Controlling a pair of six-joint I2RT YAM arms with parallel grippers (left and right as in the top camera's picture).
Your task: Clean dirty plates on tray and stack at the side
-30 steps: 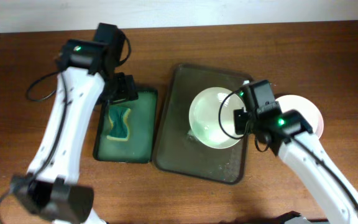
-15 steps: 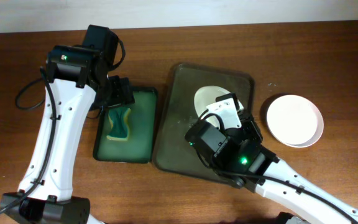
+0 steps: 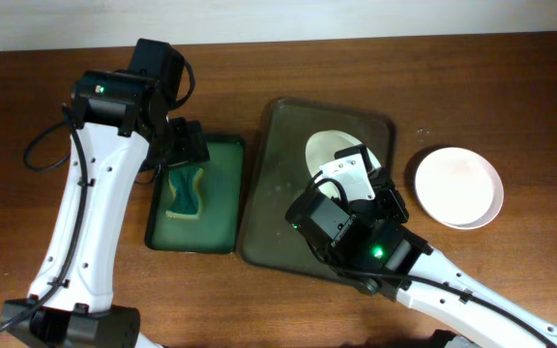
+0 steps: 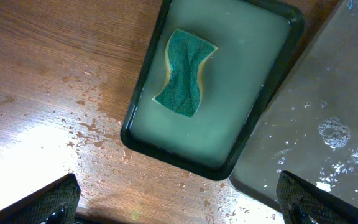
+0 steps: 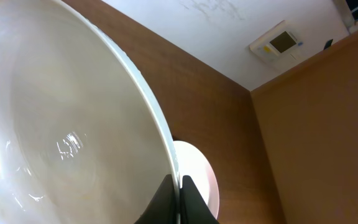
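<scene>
My right gripper is shut on the rim of a white plate and holds it tilted on edge above the grey tray. In the overhead view the plate shows partly behind the right arm. Another white plate lies flat on the table to the right of the tray; it also shows in the right wrist view. My left gripper is open and empty above the wet table beside the sponge basin. A green sponge lies in the basin.
The green basin stands left of the tray and holds the sponge. Water drops lie on the wood in front of it. The left arm reaches along the basin's left side.
A second ago the plate was already held above the tray with the right arm at the right. The right arm has since swung over the tray and tipped the plate on edge. The left arm shifted slightly left.
</scene>
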